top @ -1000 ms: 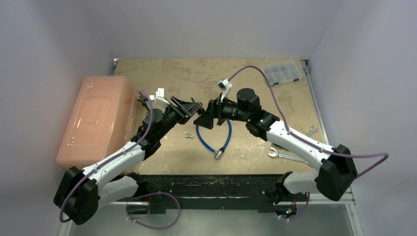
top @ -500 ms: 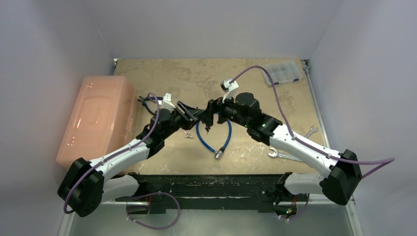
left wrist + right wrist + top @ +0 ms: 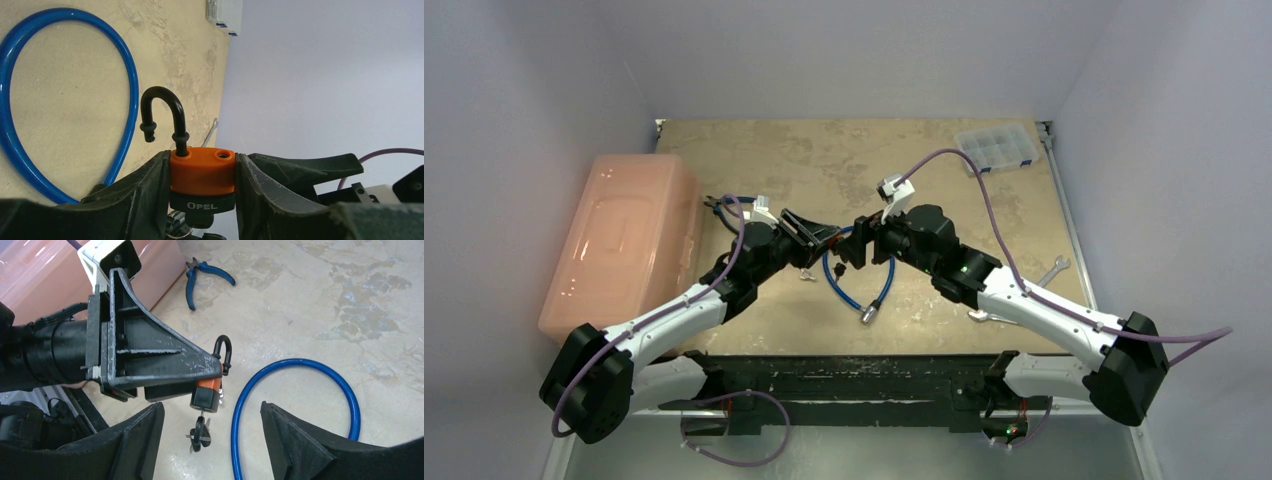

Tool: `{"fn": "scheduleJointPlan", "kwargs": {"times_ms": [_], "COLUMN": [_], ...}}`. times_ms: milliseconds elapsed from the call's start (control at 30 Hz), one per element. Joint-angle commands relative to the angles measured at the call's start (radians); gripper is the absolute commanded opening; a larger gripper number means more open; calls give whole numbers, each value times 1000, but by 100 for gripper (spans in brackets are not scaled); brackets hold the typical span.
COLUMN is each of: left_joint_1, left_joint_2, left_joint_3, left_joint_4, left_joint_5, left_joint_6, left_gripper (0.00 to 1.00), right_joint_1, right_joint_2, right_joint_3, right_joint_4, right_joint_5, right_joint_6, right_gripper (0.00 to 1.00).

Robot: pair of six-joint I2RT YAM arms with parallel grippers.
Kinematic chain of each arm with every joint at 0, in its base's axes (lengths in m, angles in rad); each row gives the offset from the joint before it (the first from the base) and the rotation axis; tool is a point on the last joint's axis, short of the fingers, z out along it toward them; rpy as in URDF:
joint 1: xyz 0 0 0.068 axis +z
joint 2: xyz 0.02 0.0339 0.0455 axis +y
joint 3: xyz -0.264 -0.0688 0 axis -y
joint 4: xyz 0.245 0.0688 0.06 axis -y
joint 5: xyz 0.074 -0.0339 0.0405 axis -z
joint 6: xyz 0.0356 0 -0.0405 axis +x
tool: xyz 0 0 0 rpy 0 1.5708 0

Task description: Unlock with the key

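Padlock [image 3: 202, 172]: clamped in left gripper [image 3: 202, 159]; shackle [image 3: 178, 120] sprung, judged unlocked, nothing left. Key [image 3: 200, 432] in its underside. Right gripper [image 3: 211, 410] facing it, spread, empty.

Soft, even overhead light; faint shadows; sheen on pink bin [image 3: 624, 240]; padlock [image 3: 202, 172] sharp in wrist views.

One padlock [image 3: 202, 172]; one cable [image 3: 134, 85]; one bin [image 3: 619, 240]; one organizer [image 3: 996, 148]; one pliers [image 3: 194, 270]; perhaps two wrenches [image 3: 1056, 267]

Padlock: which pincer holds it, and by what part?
The left pincer clamps the orange padlock by the two sides of its body; shackle and key are free. The right pincer holds nothing.
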Motion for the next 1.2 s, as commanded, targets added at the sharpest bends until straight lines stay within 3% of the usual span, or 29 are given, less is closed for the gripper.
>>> {"fn": "scheduleJointPlan", "kwargs": {"times_ms": [0,633,933,1167], "left_joint_1": [-2,-2,-2,-2], "left_joint_2": [-35,-34,-26,-37], "left_joint_3": [42,51,53,41], "left_joint_4": [37,50,64,79], "left_joint_5": [-18,-1,12,6], "left_joint_6": [-29,-36,-41,-45], "left_gripper": [0,0,0,0], "right_joint_1": [2,23,26,32], "right_joint_2": [-48,102,147,193], "right_joint_3": [-34,19,22,30], "right_joint_4": [55,134,202,235], "right_joint_5": [-4,11,45,72], "right_joint_6": [-8,45,77,105], "right_gripper": [77,70,63,50]}}
